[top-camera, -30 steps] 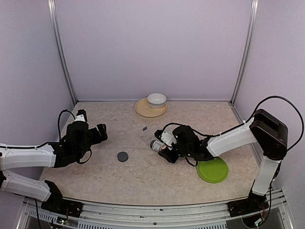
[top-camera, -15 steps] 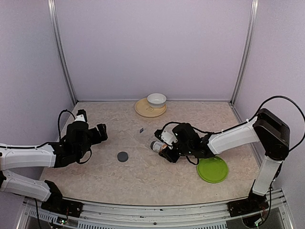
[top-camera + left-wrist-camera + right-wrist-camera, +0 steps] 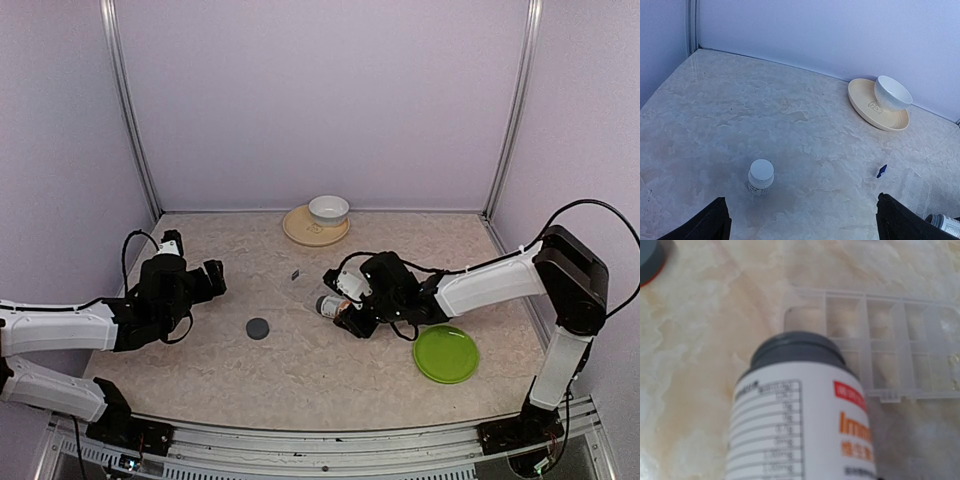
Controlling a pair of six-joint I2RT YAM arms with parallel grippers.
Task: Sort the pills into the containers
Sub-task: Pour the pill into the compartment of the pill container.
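Note:
My right gripper [image 3: 347,309] is shut on a white pill bottle [image 3: 327,304] with a grey neck and no cap. It holds the bottle tilted, mouth toward the clear pill box [image 3: 890,357]. In the right wrist view the bottle [image 3: 800,420] fills the foreground and its mouth hangs over the box's near left corner. Pale shapes show in the compartments; I cannot tell pills from the table's pattern. The box is barely visible in the top view [image 3: 308,289]. My left gripper [image 3: 212,279] is open and empty, far left of the box.
A grey cap [image 3: 258,328] lies between the arms. A green plate [image 3: 446,353] lies at the near right. A white bowl [image 3: 328,209] sits on a tan plate [image 3: 298,229] at the back. A small capped white bottle [image 3: 761,176] stands before my left gripper.
My right gripper has held the bottle nearly still, over the box. The box's blue latch has moved a little left. The left arm has not moved.

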